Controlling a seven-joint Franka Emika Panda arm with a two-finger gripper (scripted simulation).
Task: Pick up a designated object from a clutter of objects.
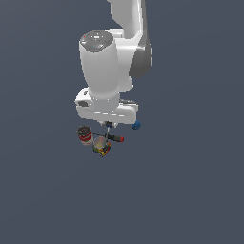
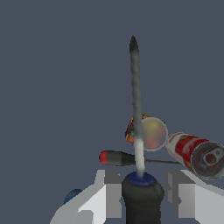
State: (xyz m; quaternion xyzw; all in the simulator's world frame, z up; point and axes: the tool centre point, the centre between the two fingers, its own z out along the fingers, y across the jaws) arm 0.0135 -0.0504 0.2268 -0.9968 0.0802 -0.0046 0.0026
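Observation:
In the wrist view my gripper (image 2: 143, 186) is shut on the dark bluish-black handle of the slim screwdriver (image 2: 136, 96). A finger stands on each side of the handle. Its long thin shaft points away from the camera, over the clutter. In the exterior view the gripper (image 1: 110, 126) hangs under the white hand, right above the clutter, and the held screwdriver is mostly hidden. The clutter holds a red-and-white can (image 1: 85, 135) (image 2: 197, 153), a colourful block (image 1: 101, 147) (image 2: 130, 131), a black-handled screwdriver with a red end (image 1: 116, 138) (image 2: 116, 158) and a small blue ball (image 1: 137, 126) (image 2: 72, 195).
The objects lie close together on a plain dark grey-blue floor (image 1: 190, 190). The can lies at the exterior view's left of the group, the ball at its right. The arm's white body fills the upper middle of the exterior view.

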